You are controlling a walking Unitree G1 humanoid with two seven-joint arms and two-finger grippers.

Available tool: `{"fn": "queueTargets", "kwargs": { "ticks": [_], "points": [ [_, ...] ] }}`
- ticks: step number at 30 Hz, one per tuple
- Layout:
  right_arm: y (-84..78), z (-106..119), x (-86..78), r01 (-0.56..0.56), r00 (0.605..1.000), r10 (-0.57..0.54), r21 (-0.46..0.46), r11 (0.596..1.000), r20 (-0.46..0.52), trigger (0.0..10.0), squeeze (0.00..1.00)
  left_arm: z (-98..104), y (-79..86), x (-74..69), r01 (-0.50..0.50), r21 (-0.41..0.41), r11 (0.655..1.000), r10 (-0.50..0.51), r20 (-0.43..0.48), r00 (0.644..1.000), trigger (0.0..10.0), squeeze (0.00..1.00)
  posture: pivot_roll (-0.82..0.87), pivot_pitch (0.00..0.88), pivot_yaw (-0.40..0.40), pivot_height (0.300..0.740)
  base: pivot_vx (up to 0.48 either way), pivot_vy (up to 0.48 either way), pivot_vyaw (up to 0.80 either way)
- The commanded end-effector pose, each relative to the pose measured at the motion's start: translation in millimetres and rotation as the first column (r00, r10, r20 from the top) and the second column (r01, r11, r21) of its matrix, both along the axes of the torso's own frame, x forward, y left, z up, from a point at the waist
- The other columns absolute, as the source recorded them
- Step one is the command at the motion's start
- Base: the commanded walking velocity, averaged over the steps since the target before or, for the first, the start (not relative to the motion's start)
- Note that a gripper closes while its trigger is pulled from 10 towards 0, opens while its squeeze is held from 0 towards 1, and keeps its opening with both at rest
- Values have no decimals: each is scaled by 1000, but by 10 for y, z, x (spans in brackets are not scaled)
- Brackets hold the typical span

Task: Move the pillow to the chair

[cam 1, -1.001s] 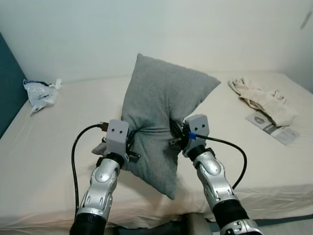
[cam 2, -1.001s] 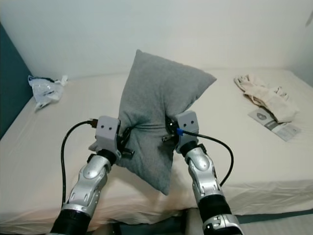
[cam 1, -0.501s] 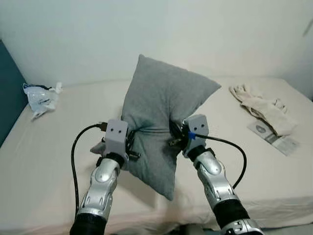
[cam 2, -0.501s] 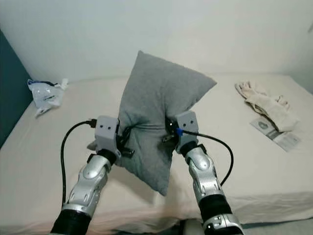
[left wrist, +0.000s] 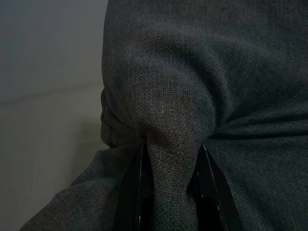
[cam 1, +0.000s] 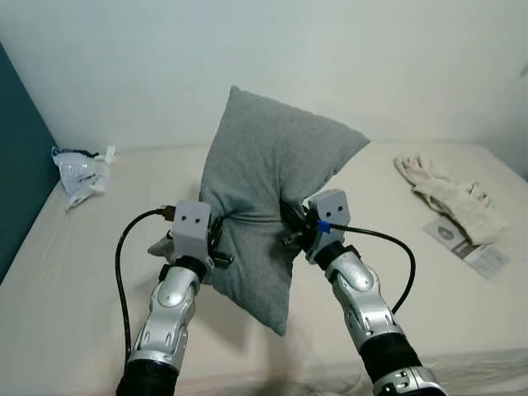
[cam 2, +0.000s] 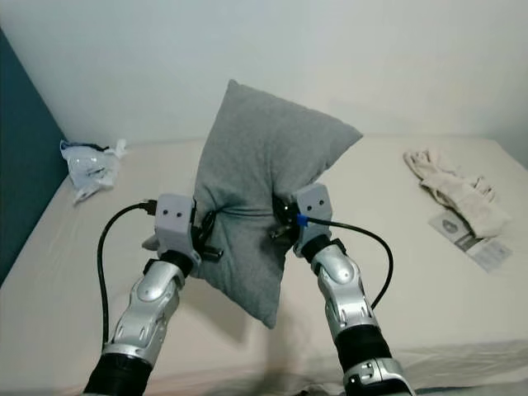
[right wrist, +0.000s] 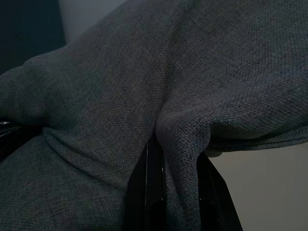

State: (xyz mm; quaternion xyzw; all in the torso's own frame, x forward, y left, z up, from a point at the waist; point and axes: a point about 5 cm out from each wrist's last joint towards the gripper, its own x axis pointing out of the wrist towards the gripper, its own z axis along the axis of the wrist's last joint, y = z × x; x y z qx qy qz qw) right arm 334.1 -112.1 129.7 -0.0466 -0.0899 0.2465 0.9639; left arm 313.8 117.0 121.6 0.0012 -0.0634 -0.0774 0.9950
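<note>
So the pickup part looks done: the grey pillow (cam 1: pixel 268 202) is up in the air over the bed (cam 1: pixel 74 247), standing on its corner like a diamond, not resting on the sheet as far as I can tell (there's a shadow under its low corner). The left gripper (cam 1: pixel 216 247) is clamped onto a bunched fold of fabric on one side, and the right gripper (cam 1: pixel 290 233) is clamped on a fold on the opposite side. The wrist views back that up, with cloth pinched between the black fingers (left wrist: pixel 134 192) on the left and the same story between the fingers (right wrist: pixel 149 192) on the right.

What's left, I'd say, is basically everything else: turning away from the bed, carrying the pillow over, and setting it on the chair.

Hard to read: the fingertips are buried in the fabric in the head views, so how deep the grip goes is a guess. Both wrist views are dim. Off to the side there's a crumpled plastic bag (cam 1: pixel 80 169), a pale cloth (cam 1: pixel 450 194) and a printed leaflet (cam 1: pixel 477 252) lying on the bed, well apart from the pillow.
</note>
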Motion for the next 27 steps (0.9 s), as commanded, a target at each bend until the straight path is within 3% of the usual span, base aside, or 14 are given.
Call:
{"fn": "queueTargets", "kwargs": {
  "ticks": [1, 6, 16, 21, 27],
  "points": [
    [67, -31, -44, -62, 998, 61, -25, 998, -6, 10000, 0, 205, 72, 16, -45, -33, 998, 49, 113, 992, 10000, 0, -38, 35, -45, 715, 0, 0, 0],
    [66, -21, -52, -69, 998, 68, -24, 997, -4, 10000, 0, 200, 105, 6, -66, -40, 997, 71, 114, 991, 10000, 0, -43, 34, -48, 740, 0, 0, 0],
    [78, -16, -51, -82, 997, 82, -25, 996, -3, 10000, 0, 191, 280, 60, -146, -76, 986, 153, 93, 984, 10000, 0, -43, 26, -65, 740, 0, 0, 0],
    [86, -173, -53, -83, 994, 78, -67, 994, -81, 10000, 0, 155, 341, 52, -171, -98, 980, 180, 86, 980, 10000, 0, -44, 16, -80, 740, 0, 0, 0],
    [47, -451, -92, -68, 977, 48, -87, 994, -208, 10000, 0, -48, 414, 58, -185, -89, 979, 183, -24, 983, 10000, 0, -20, 0, -98, 740, 0, 0, 0]
  ]
}}
